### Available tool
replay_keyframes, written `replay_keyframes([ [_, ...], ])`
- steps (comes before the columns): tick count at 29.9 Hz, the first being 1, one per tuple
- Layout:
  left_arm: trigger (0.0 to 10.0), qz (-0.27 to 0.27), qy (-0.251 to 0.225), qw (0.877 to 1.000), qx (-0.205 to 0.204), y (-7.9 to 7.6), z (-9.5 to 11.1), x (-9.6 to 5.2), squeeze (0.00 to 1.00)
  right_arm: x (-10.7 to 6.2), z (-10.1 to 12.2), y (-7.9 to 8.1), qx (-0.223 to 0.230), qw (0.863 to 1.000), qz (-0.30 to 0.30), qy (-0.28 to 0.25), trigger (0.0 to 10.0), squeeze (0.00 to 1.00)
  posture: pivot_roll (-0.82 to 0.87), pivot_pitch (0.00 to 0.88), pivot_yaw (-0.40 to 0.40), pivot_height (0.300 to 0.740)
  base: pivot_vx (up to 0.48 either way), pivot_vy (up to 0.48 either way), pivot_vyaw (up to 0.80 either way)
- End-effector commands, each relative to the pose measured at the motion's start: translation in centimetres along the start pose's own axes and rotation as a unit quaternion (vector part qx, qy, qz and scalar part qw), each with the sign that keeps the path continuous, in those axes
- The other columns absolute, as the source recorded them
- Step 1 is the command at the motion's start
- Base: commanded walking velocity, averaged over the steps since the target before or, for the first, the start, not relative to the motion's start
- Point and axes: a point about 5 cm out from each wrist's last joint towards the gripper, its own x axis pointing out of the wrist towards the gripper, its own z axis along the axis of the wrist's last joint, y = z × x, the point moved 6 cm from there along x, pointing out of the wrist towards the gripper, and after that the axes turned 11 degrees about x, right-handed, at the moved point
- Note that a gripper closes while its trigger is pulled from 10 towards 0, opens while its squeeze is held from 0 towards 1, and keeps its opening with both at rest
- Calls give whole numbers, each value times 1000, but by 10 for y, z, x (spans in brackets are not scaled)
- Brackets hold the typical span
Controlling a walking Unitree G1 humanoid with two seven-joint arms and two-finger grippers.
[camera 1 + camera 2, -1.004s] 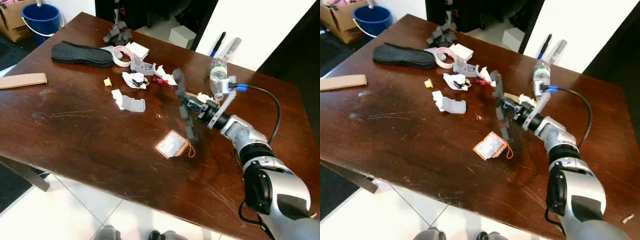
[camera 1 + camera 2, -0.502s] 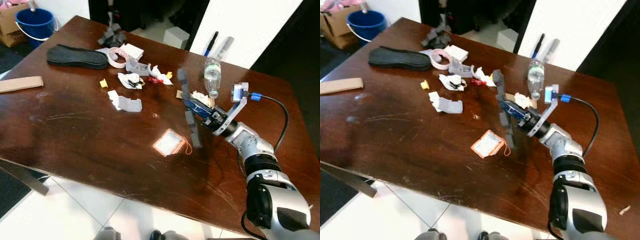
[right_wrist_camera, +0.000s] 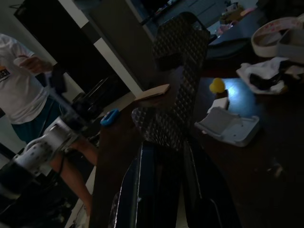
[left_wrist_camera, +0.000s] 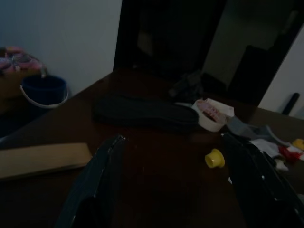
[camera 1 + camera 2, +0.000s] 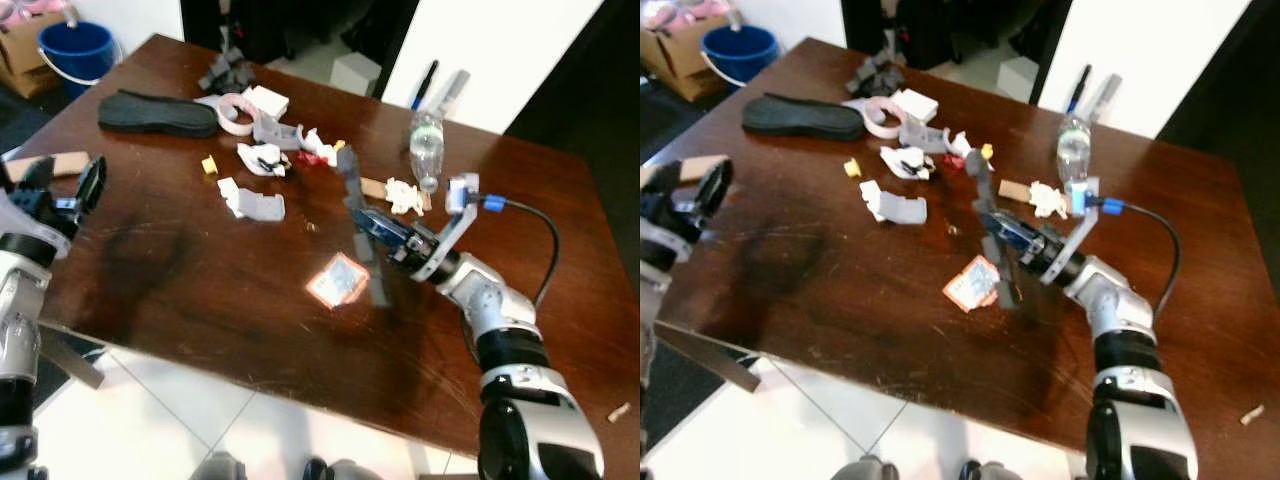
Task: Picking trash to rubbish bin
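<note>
At the far left edge the left gripper [image 5: 62,190] hovers over the table [image 5: 180,280] corner, fingers spread apart; its arm is cut off by the frame. Just behind it lies a cardboard strip [image 5: 62,163], partly hidden by the fingers. In the upper left a blue bucket [image 5: 75,48] stands on the floor beyond the table, beside a box cropped by the corner. On the table's upper part lie a black insole [image 5: 158,113], a tape roll [image 5: 238,112], a yellow cap [image 5: 209,164] and crumpled white scraps [image 5: 252,199]; smaller bits among them are too small to tell. At centre an orange-edged wrapper [image 5: 338,281] lies flat, with the right gripper [image 5: 358,232] just beside it, fingers apart, the lower one blurred. Whether it touches the wrapper I cannot tell. Behind, right of centre, a clear bottle [image 5: 425,146] lies on the table. The dark right wrist view catches a person [image 3: 21,85] in a white shirt, face cut off.
</note>
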Motion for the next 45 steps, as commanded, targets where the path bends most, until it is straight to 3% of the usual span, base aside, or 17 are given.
replay_keyframes([
  [1,10000,-11,19,1000,-10,-9,-13,2,0,-6,3,2,2,1000,-6,-5,0,0,88,245,-126,740,0,0,0],
  [7,10000,-29,10,999,-21,-16,-7,19,0,-9,7,16,-3,1000,3,-2,0,0,46,290,-144,740,0,0,0],
  [11,10000,-63,-14,997,-49,-28,8,46,0,-12,15,30,-14,1000,5,3,0,0,2,329,-147,740,0,0,0],
  [21,10000,-117,-2,988,-103,-62,5,72,0,-19,20,43,-23,1000,-11,-5,0,0,-24,368,-131,740,0,0,0],
  [26,10000,-194,28,966,-170,-105,-8,77,0,-20,17,50,-19,1000,-16,-8,0,0,-34,384,-118,740,0,0,0],
  [32,10000,-233,56,953,-183,-137,-16,84,0,-22,16,55,-19,999,-27,-9,0,0,-37,389,-105,740,0,0,0],
  [39,10000,-228,85,954,-177,-145,-28,84,0,-26,22,49,-29,998,-54,-18,0,0,-46,382,-100,740,0,0,0],
  [45,10000,-195,103,960,-173,-140,-37,86,0,-30,25,47,-34,997,-71,-22,0,0,-60,377,-95,740,0,0,0],
])
